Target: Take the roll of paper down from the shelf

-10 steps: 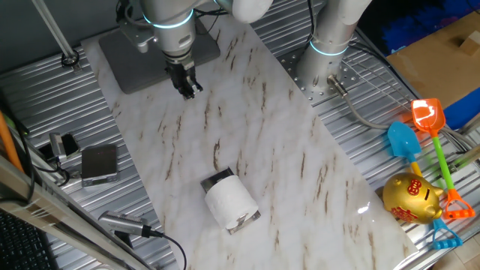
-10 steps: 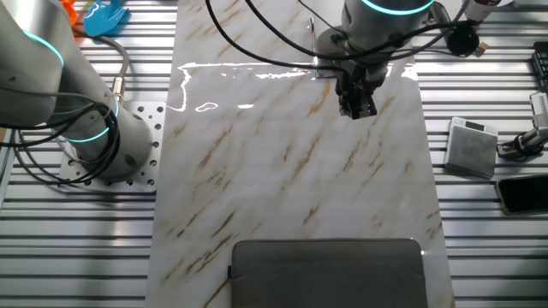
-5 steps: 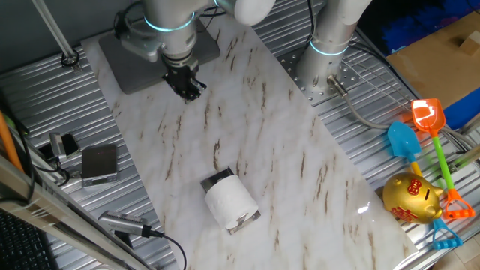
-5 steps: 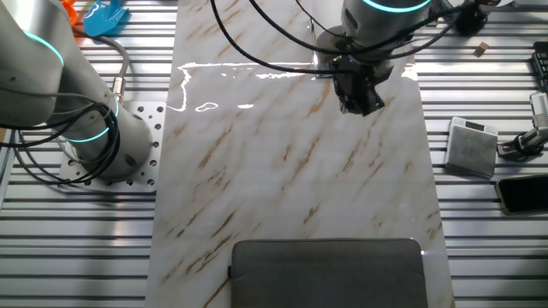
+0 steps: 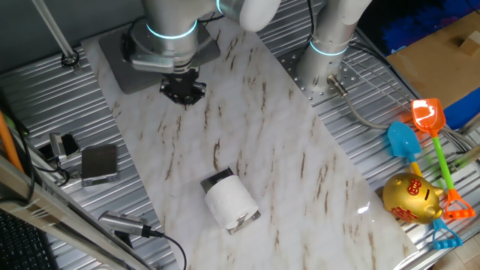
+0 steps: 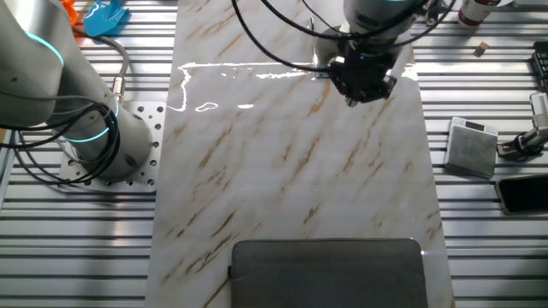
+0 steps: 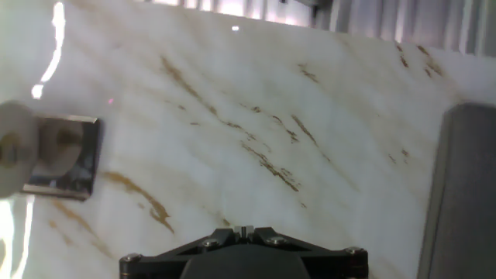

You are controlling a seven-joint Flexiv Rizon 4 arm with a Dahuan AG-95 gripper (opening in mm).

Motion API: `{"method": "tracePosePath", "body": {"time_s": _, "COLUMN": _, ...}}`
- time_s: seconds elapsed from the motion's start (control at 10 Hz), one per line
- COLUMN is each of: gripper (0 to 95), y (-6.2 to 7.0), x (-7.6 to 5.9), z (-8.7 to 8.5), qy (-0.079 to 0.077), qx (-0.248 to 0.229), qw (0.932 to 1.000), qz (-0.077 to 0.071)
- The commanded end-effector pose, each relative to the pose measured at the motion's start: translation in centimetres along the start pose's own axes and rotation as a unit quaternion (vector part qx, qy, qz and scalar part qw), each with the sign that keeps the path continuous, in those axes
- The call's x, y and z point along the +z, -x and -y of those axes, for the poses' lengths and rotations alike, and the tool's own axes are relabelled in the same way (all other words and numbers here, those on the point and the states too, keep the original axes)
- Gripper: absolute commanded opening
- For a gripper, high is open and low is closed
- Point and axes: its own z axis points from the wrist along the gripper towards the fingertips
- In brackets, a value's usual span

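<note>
The roll of paper sits on the shelf, near the front edge of the marble worktop in one fixed view. The roll lies on its side, and its white body covers most of the small shelf; only a dark end with a shiny rim shows behind the roll, and a little corner shows in front of it. In the hand view the roll is at the far left edge, blurred, with the shiny shelf just beside it and partly under it.

The tool hangs above the far part of the worktop, well apart from the roll, and it holds nothing. It is close to the large grey pad that lies at the back corner. From the other fixed view the tool appears as a dark block under the arm, near the top of the marble, and the grey pad is at the bottom there. Its fingers are pressed together: in both fixed views they are only a dark shape, but the hand view shows them together at the bottom edge.

A small dark grey box lies on the ribbed metal left of the marble. On the right side there are a golden piggy bank and some coloured toy shovels.
</note>
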Motion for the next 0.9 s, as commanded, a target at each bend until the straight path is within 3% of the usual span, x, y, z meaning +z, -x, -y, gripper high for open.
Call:
{"method": "tracePosePath", "body": {"time_s": 0.1, "gripper": 0.0, "y": 1.90, "x": 0.97, "z": 1.71, "qy": 0.015, "qx": -0.176, "qw": 0.9842, "qz": -0.001}}
{"method": "tracePosePath", "body": {"time_s": 0.3, "gripper": 0.0, "y": 2.15, "x": 1.45, "z": 2.04, "qy": 0.021, "qx": -0.202, "qw": 0.9792, "qz": -0.003}}
{"method": "tracePosePath", "body": {"time_s": 0.8, "gripper": 0.0, "y": 2.27, "x": 1.56, "z": 1.76, "qy": 0.022, "qx": -0.207, "qw": 0.9780, "qz": -0.005}}
{"method": "tracePosePath", "body": {"time_s": 0.9, "gripper": 0.0, "y": 2.27, "x": 1.56, "z": 1.76, "qy": 0.033, "qx": -0.205, "qw": 0.9782, "qz": -0.007}}
